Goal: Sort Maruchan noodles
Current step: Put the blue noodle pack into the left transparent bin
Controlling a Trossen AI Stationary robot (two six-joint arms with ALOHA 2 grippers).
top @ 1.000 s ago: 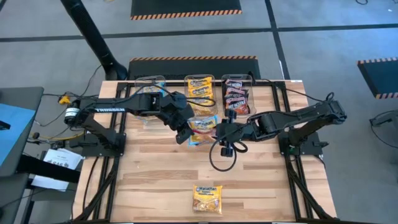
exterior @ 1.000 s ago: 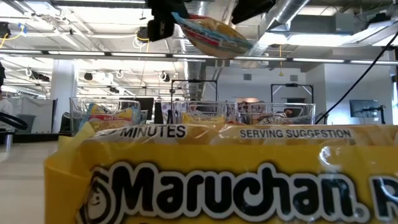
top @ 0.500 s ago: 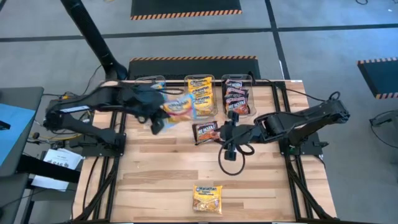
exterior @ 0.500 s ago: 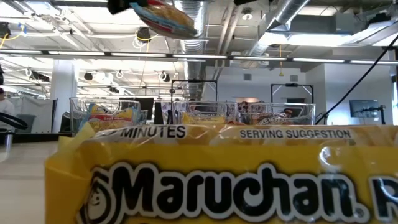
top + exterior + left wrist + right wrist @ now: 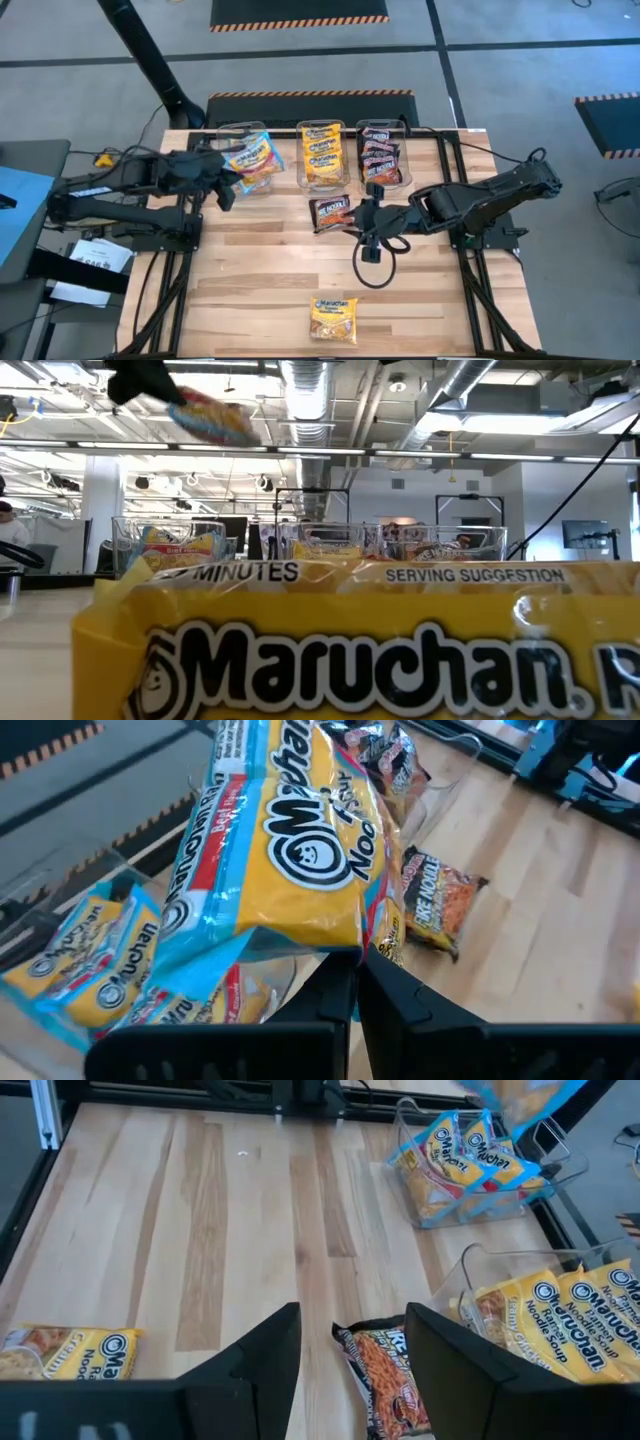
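My left gripper (image 5: 228, 182) is shut on a light blue and yellow Maruchan packet (image 5: 250, 160), high over the left clear bin (image 5: 243, 140). That bin holds more blue packets (image 5: 80, 970). In the low view the packet (image 5: 210, 420) shows up in the air. My right gripper (image 5: 362, 214) is open at mid-table. Its fingers (image 5: 255, 1365) hang high above the table, beside a black-red packet (image 5: 385, 1370) that lies flat on the wood (image 5: 330, 210), without touching it. A yellow-orange packet (image 5: 333, 318) lies flat by the near edge. My left gripper pinches the blue and yellow packet between its two fingers (image 5: 350, 995) at one edge (image 5: 362, 935). The fingers slant down from the table's left. The packet is lifted clear, tilted, and reaches out past the fingers over the left bin.
Three clear bins stand in a row at the far edge: blue packets on the left, yellow-orange ones in the middle bin (image 5: 322, 155), black-red ones in the right bin (image 5: 381, 155). A black cable loop (image 5: 370, 248) hangs under the right arm. Bare wood lies between mid-table and the near packet.
My left gripper has carried the blue and yellow packet from mid-table toward the table's left and far edge, to above the left bin, still shut on it. With the packet gone, the black-red packet shows on the wood beside my right gripper.
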